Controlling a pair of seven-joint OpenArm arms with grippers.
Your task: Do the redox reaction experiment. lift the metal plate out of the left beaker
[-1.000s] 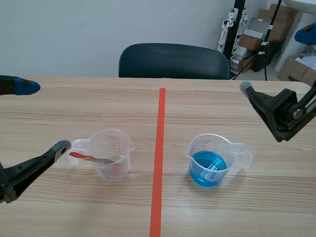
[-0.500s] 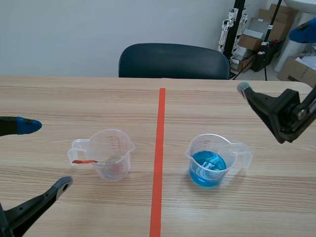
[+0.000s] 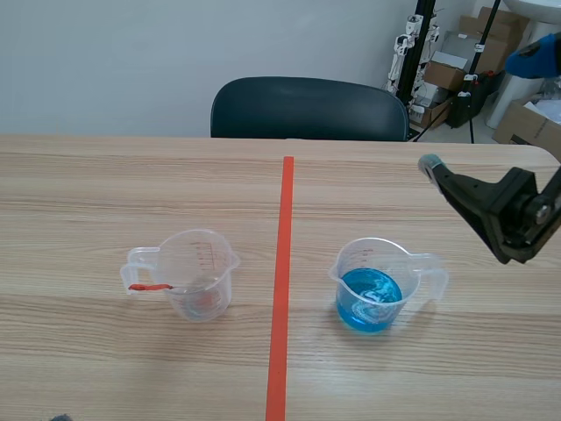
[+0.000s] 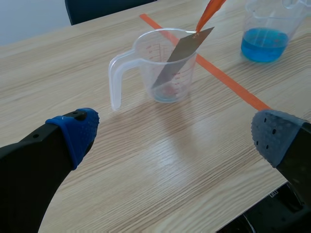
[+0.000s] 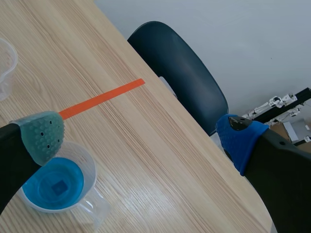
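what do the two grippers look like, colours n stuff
Left gripper: thick black fingers, one tipped with a blue dotted pad, the other with a grey one. Right gripper: same black build, dotted pads too, one grey-green and one blue.

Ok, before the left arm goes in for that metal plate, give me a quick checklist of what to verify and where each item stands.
1. The left end effector is open: ok, fingers wide apart.
2. The metal plate is accessible: ok, it leans in the left beaker, its orange tab above the rim.
3. The left end effector is around the plate: not ok, the beaker stands ahead of it, apart.
4. The left beaker is upright: ok.
5. The right end effector is clear: ok, open, over by the blue-liquid beaker.
6. Liquid in the left beaker: cannot tell.
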